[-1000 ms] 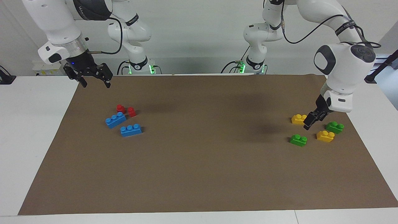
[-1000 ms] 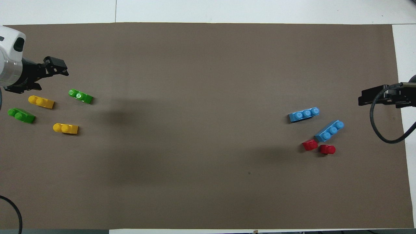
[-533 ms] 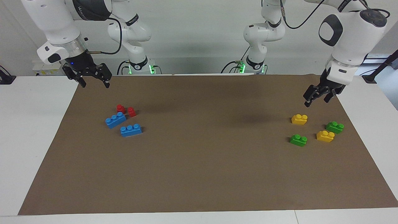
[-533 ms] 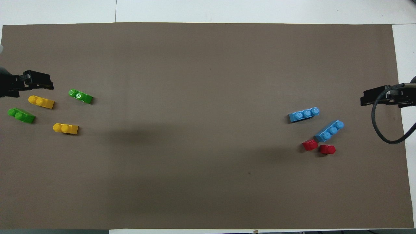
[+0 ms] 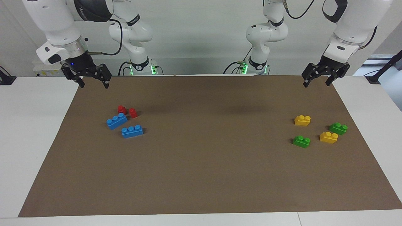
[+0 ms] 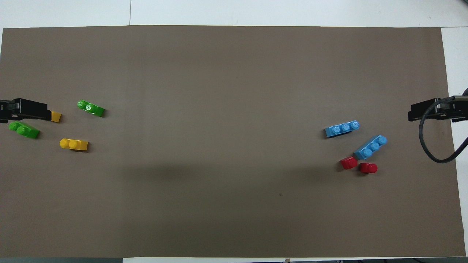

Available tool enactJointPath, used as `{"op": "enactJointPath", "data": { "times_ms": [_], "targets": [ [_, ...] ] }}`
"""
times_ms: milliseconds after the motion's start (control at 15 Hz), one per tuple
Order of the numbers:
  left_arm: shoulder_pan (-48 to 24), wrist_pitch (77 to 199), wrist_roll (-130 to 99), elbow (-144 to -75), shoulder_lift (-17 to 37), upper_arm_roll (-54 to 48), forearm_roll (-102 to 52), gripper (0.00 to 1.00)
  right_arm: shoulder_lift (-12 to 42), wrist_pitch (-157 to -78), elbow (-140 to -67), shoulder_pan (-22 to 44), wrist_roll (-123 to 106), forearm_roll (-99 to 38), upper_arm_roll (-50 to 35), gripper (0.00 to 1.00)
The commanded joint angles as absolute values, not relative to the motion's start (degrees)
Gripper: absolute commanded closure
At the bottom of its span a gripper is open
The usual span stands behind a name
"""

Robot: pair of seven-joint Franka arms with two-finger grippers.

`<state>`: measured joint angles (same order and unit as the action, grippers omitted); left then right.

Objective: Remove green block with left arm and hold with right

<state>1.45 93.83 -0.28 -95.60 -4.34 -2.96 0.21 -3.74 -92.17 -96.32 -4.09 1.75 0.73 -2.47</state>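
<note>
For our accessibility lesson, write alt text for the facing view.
Two open grippers hang empty above a brown mat: left gripper and right gripper. Two green blocks and two yellow blocks lie below the left; blue blocks and red blocks below the right.

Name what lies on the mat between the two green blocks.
One yellow brick sits between the green blocks and, clearest in the facing view.

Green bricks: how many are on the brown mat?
2, both toward the left arm's end: one green block beside a yellow brick, the other green block slightly farther from the robots. None appears hidden.
</note>
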Motion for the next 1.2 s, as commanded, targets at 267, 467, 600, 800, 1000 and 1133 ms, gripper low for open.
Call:
{"op": "enactJointPath", "data": {
  "times_ms": [267,467,600,800,1000,1133],
  "targets": [
    [0.88,92.46,0.62,-95.71,-5.62,-2.55,0.62,0.00,-3.52,-90.09,-95.71,-4.66,-2.20,1.85,-2.81,0.00],
    [0.88,92.37,0.53,-95.80,-5.71,-2.55,0.53,0.00,-3.52,-90.09,-95.71,-4.48,-2.20,1.85,-2.81,0.00],
    [0.88,92.37,0.53,-95.80,-5.71,-2.55,0.53,0.00,-3.52,-90.09,-95.71,-4.48,-2.11,1.76,-2.81,0.00],
    [0.88,92.37,0.53,-95.80,-5.71,-2.55,0.53,0.00,-3.52,-90.09,-95.71,-4.57,-2.11,1.67,-2.81,0.00],
    [0.88,92.46,0.61,-95.80,-5.71,-2.55,0.53,0.00,-3.52,-90.09,-95.71,-4.57,-2.11,1.58,-2.81,0.00],
    [0.88,92.55,0.62,-95.80,-5.71,-2.55,0.53,0.00,-3.52,-90.00,-95.71,-4.48,-2.11,1.58,-2.81,0.00]
  ]
}}
